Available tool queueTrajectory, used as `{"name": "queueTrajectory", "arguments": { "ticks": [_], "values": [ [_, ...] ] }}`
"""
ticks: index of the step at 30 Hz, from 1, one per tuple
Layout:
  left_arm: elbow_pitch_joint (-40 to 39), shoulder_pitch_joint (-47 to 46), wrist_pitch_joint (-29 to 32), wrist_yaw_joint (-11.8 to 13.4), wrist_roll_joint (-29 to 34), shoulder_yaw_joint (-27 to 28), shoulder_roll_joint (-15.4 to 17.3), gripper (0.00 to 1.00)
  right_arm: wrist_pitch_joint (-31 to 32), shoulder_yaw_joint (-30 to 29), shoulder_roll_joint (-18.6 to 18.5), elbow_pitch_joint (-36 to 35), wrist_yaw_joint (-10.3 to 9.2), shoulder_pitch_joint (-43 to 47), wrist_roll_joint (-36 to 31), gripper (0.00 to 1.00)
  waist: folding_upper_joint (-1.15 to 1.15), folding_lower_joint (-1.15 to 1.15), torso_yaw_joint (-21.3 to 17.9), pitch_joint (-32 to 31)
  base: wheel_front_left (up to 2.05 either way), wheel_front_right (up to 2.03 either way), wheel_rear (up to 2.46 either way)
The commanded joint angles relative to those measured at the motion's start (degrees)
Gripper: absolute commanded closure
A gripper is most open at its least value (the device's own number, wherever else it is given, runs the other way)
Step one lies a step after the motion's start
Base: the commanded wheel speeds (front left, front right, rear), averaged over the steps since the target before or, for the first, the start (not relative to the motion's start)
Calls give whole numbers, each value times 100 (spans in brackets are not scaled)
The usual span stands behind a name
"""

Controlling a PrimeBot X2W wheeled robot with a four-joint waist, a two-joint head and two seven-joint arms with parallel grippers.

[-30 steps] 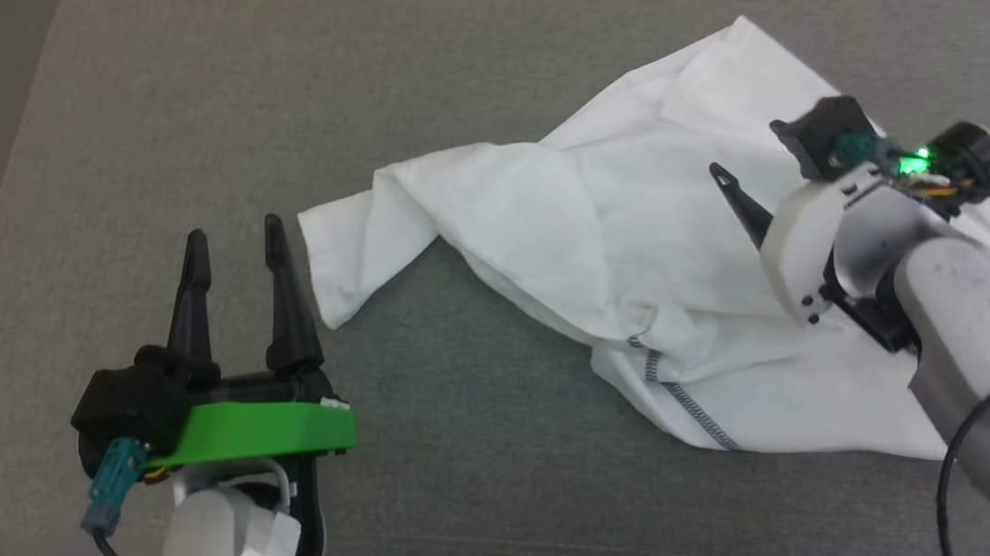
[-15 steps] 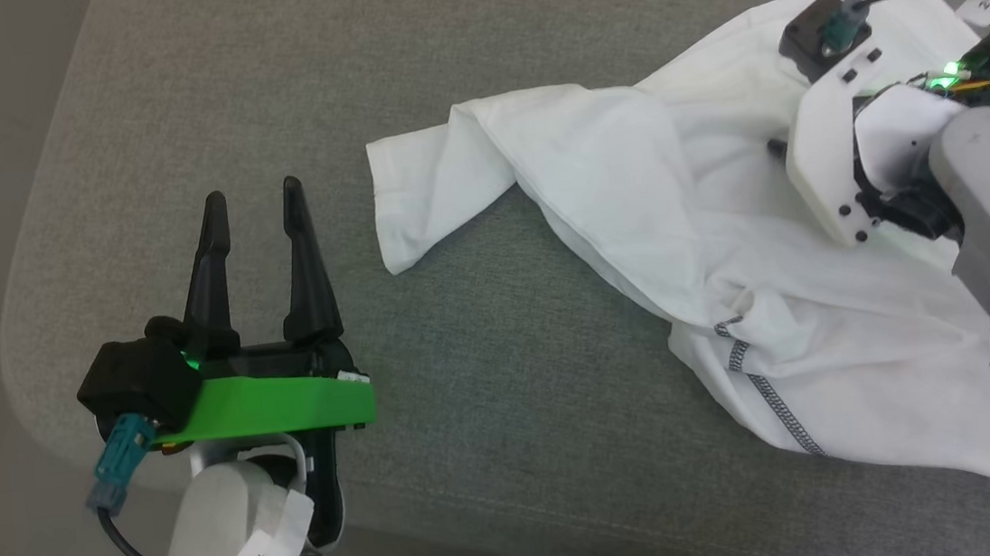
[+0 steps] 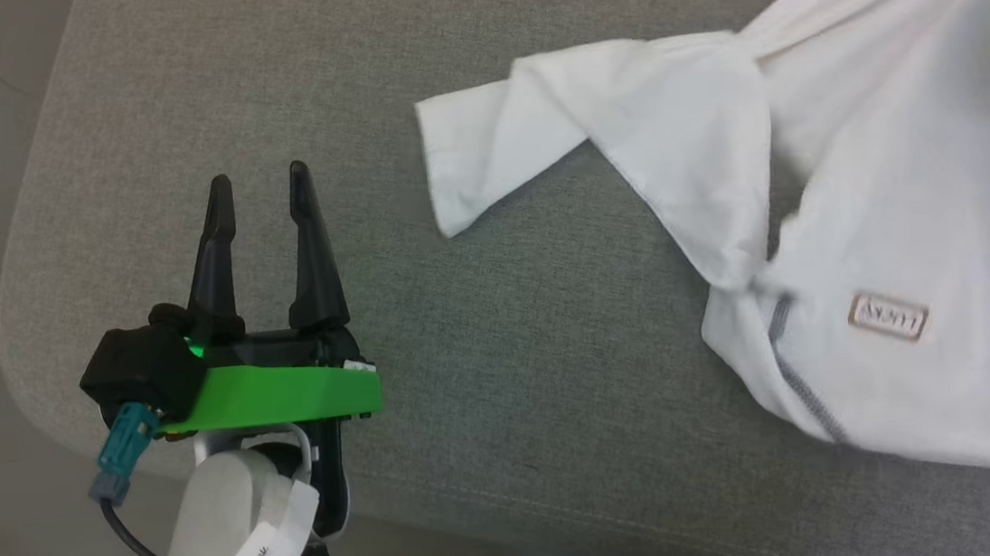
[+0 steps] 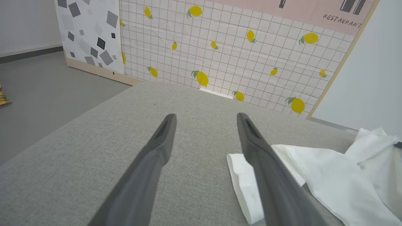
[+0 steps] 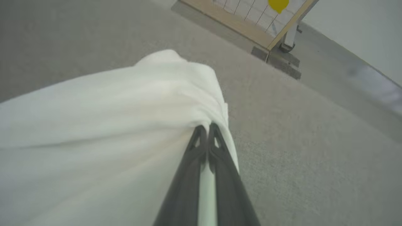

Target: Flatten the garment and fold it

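Note:
The garment (image 3: 886, 186), a white T-shirt with grey stitching and a small label, drapes at the right of the head view, its upper part pulled up and taut toward the top right corner. One sleeve (image 3: 491, 147) lies flat on the grey cushion. In the right wrist view my right gripper (image 5: 206, 129) is shut on a bunched fold of the garment (image 5: 125, 125), lifted above the surface. My left gripper (image 3: 259, 187) stands open and empty over the cushion, left of the sleeve; the left wrist view has the sleeve end (image 4: 248, 185) beside its right finger.
The grey cushioned surface (image 3: 484, 352) ends in a rounded corner at the lower left, with floor beyond. A lemon-patterned panel (image 4: 238, 50) stands past the far edge. A wooden-framed panel base (image 5: 267, 47) stands on the floor.
My right gripper has shut on the garment and lifted it, pulling the cloth up and rightward, and has left the head view. The head camera shifted. The left gripper stays open.

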Motion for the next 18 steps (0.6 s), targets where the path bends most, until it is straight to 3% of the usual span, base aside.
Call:
{"name": "queueTrajectory", "arguments": {
  "ticks": [1,5,8,12,13,14,15,18],
  "values": [
    [-11,-77,-20,-10,-42,-5,-12,0,-172,-474,-58,145,-12,-188,-365,100,0,-1,8,-5,0,0,0],
    [5,-63,-21,-25,-42,-31,-12,0,-372,-2089,-25,321,-12,-223,-1626,100,0,-1,25,-20,0,0,0],
    [26,-28,-21,-29,-35,-48,-12,0,-250,-3151,201,157,-12,-24,-2460,100,0,-1,20,-48,0,0,0],
    [67,16,-21,-35,-10,-63,-12,0,6,-3957,684,-99,-12,372,-3045,100,0,-1,-23,-121,0,0,0],
    [79,22,-21,-40,-2,-67,-12,0,30,-4027,803,-139,-12,447,-3066,71,0,-1,-39,-144,0,0,0],
    [96,32,-21,-42,9,-65,-12,0,-8,-4075,954,-202,-12,544,-3035,5,0,-1,-68,-189,0,0,0],
    [106,40,-21,-45,19,-59,-12,0,-89,-4081,1056,-280,-12,617,-2992,0,0,-1,-93,-214,0,0,0],
    [160,80,-21,-68,73,-14,-12,0,-608,-3901,1351,-606,-12,991,-2729,0,0,-1,-217,-372,0,0,0]
  ]
}}
